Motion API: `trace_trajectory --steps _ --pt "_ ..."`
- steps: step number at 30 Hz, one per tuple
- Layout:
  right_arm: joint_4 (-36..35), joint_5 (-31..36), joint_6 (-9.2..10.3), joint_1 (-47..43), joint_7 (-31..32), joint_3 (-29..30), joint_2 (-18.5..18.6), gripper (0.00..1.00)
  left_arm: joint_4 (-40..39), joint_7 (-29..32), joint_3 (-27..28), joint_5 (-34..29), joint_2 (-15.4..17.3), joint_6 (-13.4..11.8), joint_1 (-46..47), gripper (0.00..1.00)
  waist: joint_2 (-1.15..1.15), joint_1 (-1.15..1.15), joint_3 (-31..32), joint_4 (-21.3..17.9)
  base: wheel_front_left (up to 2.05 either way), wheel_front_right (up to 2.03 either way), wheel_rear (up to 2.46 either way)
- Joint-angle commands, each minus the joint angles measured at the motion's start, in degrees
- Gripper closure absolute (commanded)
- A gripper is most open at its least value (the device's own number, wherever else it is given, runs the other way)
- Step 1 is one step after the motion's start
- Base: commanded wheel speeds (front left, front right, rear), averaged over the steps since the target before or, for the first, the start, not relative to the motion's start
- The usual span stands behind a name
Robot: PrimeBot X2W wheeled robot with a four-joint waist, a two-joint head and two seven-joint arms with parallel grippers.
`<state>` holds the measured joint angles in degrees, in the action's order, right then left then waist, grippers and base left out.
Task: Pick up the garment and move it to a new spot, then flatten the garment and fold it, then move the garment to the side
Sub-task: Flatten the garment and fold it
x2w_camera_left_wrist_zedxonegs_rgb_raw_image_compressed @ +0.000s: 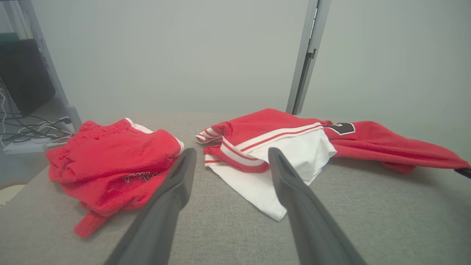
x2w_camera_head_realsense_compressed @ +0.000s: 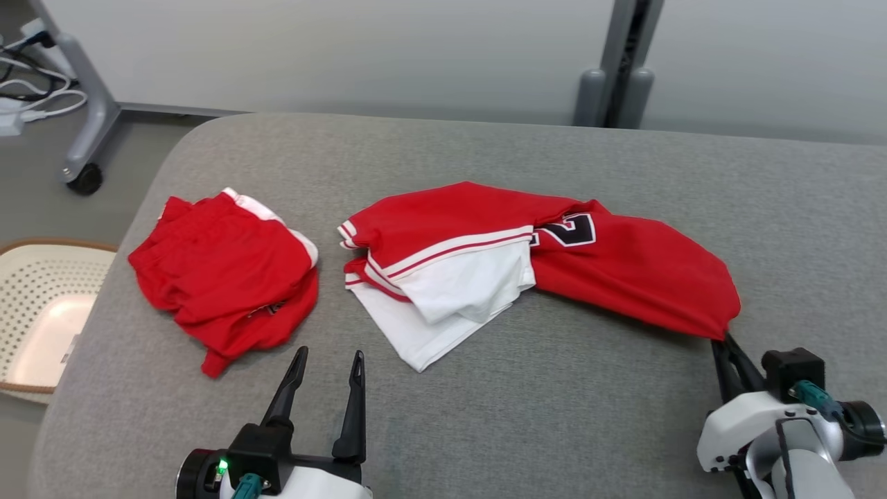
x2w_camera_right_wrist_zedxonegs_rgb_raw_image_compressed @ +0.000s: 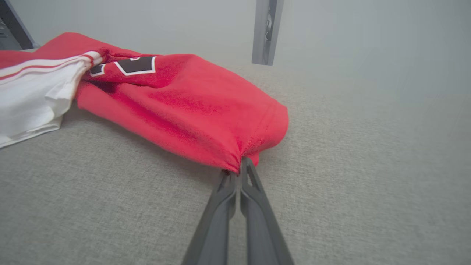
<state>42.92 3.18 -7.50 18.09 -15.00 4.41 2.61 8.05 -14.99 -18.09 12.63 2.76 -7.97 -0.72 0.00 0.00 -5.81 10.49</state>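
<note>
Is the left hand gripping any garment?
No, the left hand stands open short of the red shorts and the jersey, touching neither.

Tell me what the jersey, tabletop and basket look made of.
Jersey: soft matte knit, likely polyester mesh; tiny holes show near its pinched hem. Tabletop: grey woven fabric, weave visible, perhaps padded given its rounded edge. Basket: pale perforated plastic, it seems, with a brown rim.

the garment lies on the table, right of centre; a second garment lies on the table to its left, apart from it; the left gripper sits before the gap between them; the right gripper touches the garment's near right corner; a basket stands off the table's left edge, lower down; a wheeled stand and a post stand behind the table
</note>
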Motion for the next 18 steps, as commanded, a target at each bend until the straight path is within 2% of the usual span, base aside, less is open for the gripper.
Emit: trace_trajectory --steps 1,7,18 --pt "-2.3 0.7 0.02 -1.5 -0.3 1.2 0.6 1.00 -0.2 -0.3 0.6 -0.3 0.2 -0.2 0.5 0.00 0.00 0.00 0.2 -1.9 0.00 0.00 0.00" --pt "-9.4 4.5 0.02 -4.2 -0.3 6.2 0.9 1.00 -0.1 -0.3 1.2 -0.8 0.2 0.4 0.6 0.00 0.00 0.00 0.5 -5.8 0.00 0.00 0.00" --pt "-14.8 5.1 0.02 -9.6 -0.3 11.5 3.7 1.00 -0.3 -0.3 2.4 -1.6 0.2 0.6 0.9 0.00 0.00 0.00 0.3 -9.5 0.00 0.00 0.00"
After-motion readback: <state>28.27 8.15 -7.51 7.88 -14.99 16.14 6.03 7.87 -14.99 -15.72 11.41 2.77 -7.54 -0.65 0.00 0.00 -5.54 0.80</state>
